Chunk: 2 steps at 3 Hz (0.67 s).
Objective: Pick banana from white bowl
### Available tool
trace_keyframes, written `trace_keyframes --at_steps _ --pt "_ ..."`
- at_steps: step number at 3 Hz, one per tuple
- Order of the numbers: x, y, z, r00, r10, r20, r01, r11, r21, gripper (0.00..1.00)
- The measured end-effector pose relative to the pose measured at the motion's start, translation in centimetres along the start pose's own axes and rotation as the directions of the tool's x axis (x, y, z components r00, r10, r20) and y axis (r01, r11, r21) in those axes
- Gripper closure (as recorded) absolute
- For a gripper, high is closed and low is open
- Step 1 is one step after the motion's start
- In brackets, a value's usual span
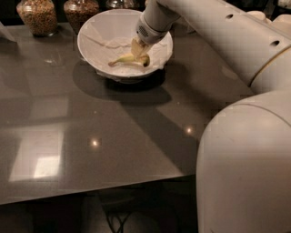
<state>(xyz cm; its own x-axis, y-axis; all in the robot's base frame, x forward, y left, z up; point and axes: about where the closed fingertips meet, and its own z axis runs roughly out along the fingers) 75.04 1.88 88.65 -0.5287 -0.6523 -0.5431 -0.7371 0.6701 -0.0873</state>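
The white bowl (91, 38), lined with crumpled white paper, stands at the back of the dark table. The small yellow banana (128, 59) is inside it, right of centre, with its thin stem pointing left. My gripper (140, 51) reaches down into the bowl from the upper right. Its pale yellow pads (136, 47) are closed on the banana's right end, and the banana sits just above the paper.
Two glass jars of grain (38, 16) (80, 11) stand behind the bowl at the table's back edge. My white arm (218, 32) crosses the right side of the view. The robot's body (245, 168) fills the lower right. The grey table top (91, 136) stretches toward the front edge.
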Motion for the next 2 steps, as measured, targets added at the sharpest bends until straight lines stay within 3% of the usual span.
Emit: trace_keyframes --at_steps 2 --pt "-1.4 1.3 -5.5 0.991 -0.102 0.085 0.099 0.9942 0.042 1.0"
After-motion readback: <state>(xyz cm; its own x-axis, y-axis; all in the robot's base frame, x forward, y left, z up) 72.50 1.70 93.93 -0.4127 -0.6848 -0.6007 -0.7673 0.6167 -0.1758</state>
